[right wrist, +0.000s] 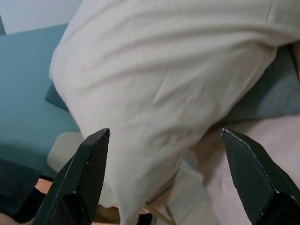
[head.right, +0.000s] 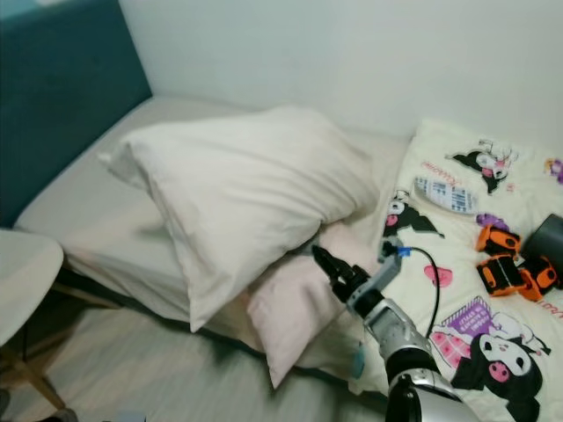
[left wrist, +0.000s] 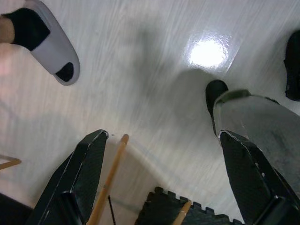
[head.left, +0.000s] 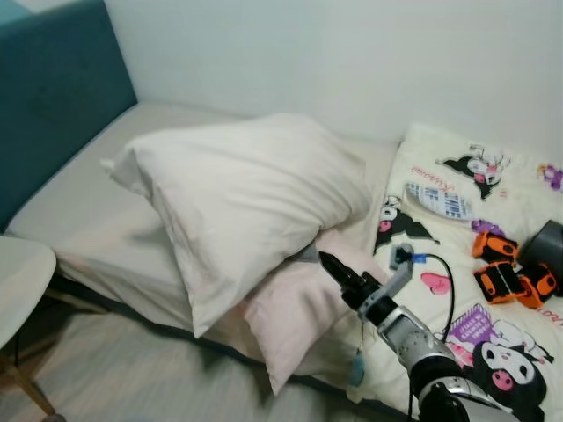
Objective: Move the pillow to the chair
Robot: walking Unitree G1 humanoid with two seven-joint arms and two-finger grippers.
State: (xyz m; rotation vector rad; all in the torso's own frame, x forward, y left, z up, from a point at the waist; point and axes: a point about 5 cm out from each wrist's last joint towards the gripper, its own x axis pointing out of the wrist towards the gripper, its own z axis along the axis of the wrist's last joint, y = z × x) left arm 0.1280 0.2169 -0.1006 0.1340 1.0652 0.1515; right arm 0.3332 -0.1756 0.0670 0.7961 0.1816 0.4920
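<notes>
One plump cream pillow (head.left: 242,198), creased, overhanging bed (head.left: 97,220).

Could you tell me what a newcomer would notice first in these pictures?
A big white pillow lies on the bed, propped over a pink pillow at the edge. The right gripper reaches toward them, its fingers open, beside a cartoon-print blanket strewn with orange toys.

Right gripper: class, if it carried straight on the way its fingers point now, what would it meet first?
Most likely the white pillow. The right gripper is open, aimed at its underside, which fills the wrist view. The pink pillow lies just below that line; depth is uncertain.
</notes>
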